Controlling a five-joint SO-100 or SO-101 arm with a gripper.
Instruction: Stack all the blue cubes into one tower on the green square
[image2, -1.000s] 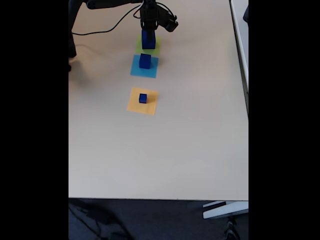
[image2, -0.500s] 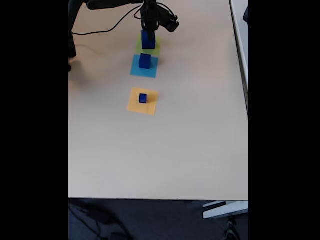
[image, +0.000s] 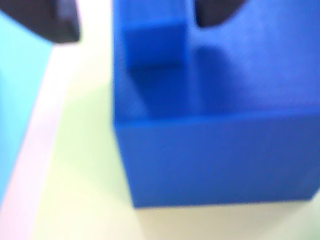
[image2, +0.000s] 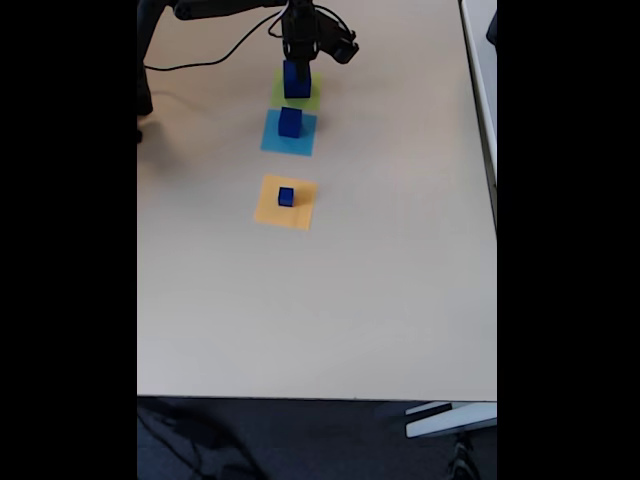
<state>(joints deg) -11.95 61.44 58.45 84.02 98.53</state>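
**Large blue cube on the lime patch, tool just above it**

In the wrist view, a strip of the light-blue square (image: 12, 100) shows at the left edge, then pale surface (image: 47, 105), then the green square (image: 80, 190). On that green patch sits the largest blue cube (image: 215, 165), blurred and very close. A dark fingertip (image: 50, 20) shows at upper left and another at the top right above the cube. Whether the tool is spread or pinching the cube I cannot tell.

In the fixed view, the three patches run in a line down the surface (image2: 380, 300). The orange square (image2: 286, 202) carries a small blue cube (image2: 286, 196); the light-blue patch bears the middle blue cube (image2: 290, 122); farthest up, the tool (image2: 298, 62) hangs right over the largest one.
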